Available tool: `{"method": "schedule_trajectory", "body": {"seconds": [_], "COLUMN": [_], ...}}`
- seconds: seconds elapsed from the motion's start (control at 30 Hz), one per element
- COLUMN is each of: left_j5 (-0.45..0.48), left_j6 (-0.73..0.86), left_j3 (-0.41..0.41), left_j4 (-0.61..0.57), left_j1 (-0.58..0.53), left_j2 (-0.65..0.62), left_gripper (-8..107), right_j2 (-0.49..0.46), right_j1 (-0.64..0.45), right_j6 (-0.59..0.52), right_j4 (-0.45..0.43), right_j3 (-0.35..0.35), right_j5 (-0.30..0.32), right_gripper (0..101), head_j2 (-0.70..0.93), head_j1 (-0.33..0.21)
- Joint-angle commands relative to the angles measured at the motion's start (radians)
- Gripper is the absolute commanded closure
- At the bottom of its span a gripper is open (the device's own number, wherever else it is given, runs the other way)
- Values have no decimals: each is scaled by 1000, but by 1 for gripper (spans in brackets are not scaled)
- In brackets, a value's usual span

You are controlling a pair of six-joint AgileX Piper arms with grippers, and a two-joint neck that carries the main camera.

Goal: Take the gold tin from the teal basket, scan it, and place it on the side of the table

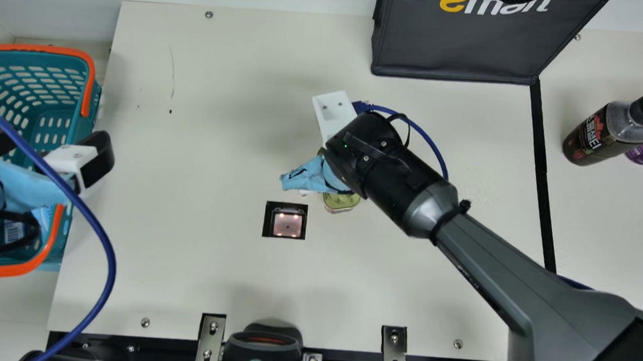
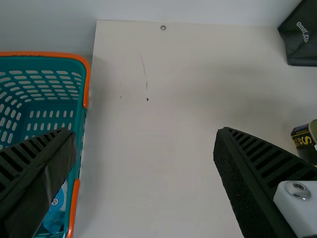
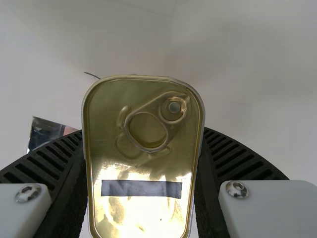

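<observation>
Getting a read should mean the right gripper (image 3: pixel 141 141), pinching the gold tin (image 3: pixel 143 163) by its sides near the scanner (image 1: pixel 288 224), easing its barcode squarely overhead; the left gripper (image 2: pixel 143 131) is spread by the teal basket (image 1: pixel 86 127). From above, the right arm (image 1: pixel 392 165) hides much of the tin, and I can't make out any barcode.

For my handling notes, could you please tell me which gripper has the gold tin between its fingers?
The right gripper: its fingers flank the gold tin on both sides, whereas the left gripper is open over the basket's edge.
</observation>
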Motion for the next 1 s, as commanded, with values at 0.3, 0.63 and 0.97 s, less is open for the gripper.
{"method": "schedule_trajectory", "body": {"seconds": [0.3,0.63,0.97], "left_j5": [0,0,0], "left_j6": [0,0,0], "left_j3": [0,0,0], "left_j4": [0,0,0], "left_j1": [0,0,0], "left_j2": [0,0,0], "left_gripper": [9,9,9], "right_j2": [-26,-120,-264], "right_j1": [-20,-158,-392], "right_j6": [-44,-204,-417], "right_j4": [36,130,218], "right_j3": [-34,90,254], "right_j5": [34,-28,-38], "right_gripper": [101,101,101], "head_j2": [-185,-347,-347], "head_j1": [-29,-29,-29]}}
